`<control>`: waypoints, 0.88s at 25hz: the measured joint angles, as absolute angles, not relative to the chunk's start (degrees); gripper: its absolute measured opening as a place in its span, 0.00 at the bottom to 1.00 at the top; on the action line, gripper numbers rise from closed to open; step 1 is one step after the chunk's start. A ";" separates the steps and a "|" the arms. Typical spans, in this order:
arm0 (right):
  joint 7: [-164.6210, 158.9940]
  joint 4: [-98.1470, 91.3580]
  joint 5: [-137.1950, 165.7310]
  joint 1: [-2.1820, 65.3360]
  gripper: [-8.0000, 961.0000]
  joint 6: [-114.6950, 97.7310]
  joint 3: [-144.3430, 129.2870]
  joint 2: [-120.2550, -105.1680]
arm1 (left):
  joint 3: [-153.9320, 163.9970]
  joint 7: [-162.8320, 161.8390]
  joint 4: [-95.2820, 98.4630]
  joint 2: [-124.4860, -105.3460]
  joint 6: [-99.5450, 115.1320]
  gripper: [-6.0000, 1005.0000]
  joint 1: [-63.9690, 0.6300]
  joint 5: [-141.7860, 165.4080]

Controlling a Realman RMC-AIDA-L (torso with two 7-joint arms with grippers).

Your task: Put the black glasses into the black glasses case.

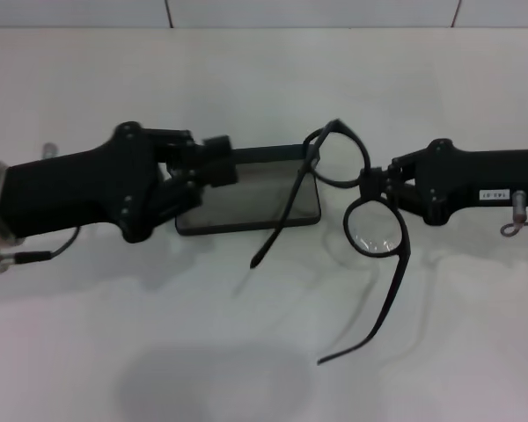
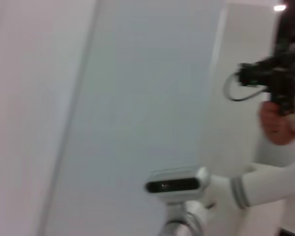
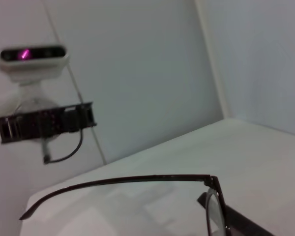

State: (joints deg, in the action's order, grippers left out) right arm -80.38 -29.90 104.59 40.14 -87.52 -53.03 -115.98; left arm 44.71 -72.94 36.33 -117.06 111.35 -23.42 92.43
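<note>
Right gripper is pinching the black glasses at the bridge, temples unfolded, holding them raised above the white table. Left gripper, at 9 o'clock from the glasses, is closing empty in the air above the open black glasses case; one temple is hanging over the case.

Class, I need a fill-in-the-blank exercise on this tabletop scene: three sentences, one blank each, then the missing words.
1. The right gripper holds the black glasses at the ____ between the two lenses.
2. The left gripper is empty above the black glasses case, and the case stands ____.
3. The temple arms of the glasses are ____, not folded.

Missing words: bridge; open; unfolded
</note>
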 joint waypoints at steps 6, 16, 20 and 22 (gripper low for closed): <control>-77.38 -30.25 104.00 40.21 0.06 -90.44 -54.74 -115.78 | 51.00 -72.42 34.56 -116.02 113.22 0.17 -28.44 92.68; -75.23 -30.50 103.68 40.35 0.06 -92.18 -54.89 -115.72 | 53.95 -72.32 33.95 -116.30 113.54 0.00 -31.37 92.70; -74.81 -30.51 102.09 40.40 0.06 -92.80 -54.64 -115.73 | 53.97 -71.19 33.23 -116.65 113.36 0.00 -31.41 92.76; -74.64 -30.51 100.70 40.34 0.06 -93.49 -54.59 -115.68 | 53.97 -70.68 32.99 -116.75 113.30 0.00 -31.42 92.71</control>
